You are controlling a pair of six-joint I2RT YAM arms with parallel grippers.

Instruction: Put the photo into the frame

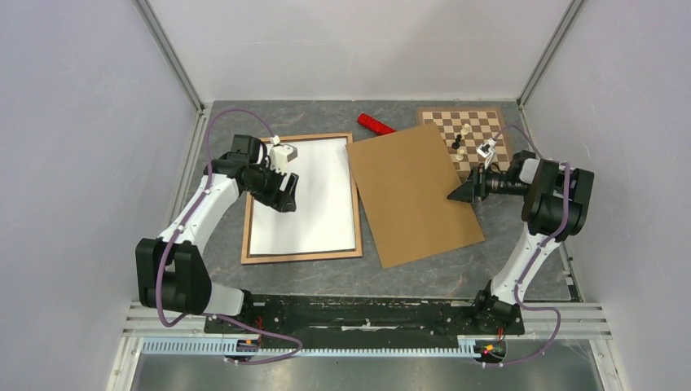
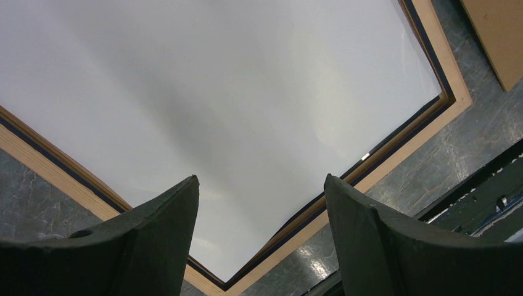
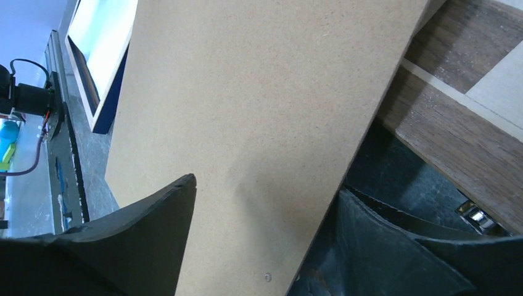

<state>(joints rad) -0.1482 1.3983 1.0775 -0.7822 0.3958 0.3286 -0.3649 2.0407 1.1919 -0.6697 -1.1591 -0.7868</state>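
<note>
Gripping well means biting deep over the right edge of the fibreboard panel (image 1: 415, 195), at the table's (image 1: 456, 281) right. The frame (image 1: 301, 256) lies left, the photo (image 1: 305, 195) white-side-up inside. My left gripper (image 2: 260, 179) hovers spread above it. My right gripper (image 3: 265, 185) gapes astride the panel.

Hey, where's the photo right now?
In the top view, the photo lies white side up inside the frame on the table's left half, partly under the left gripper, with the brown board just to its right.
</note>
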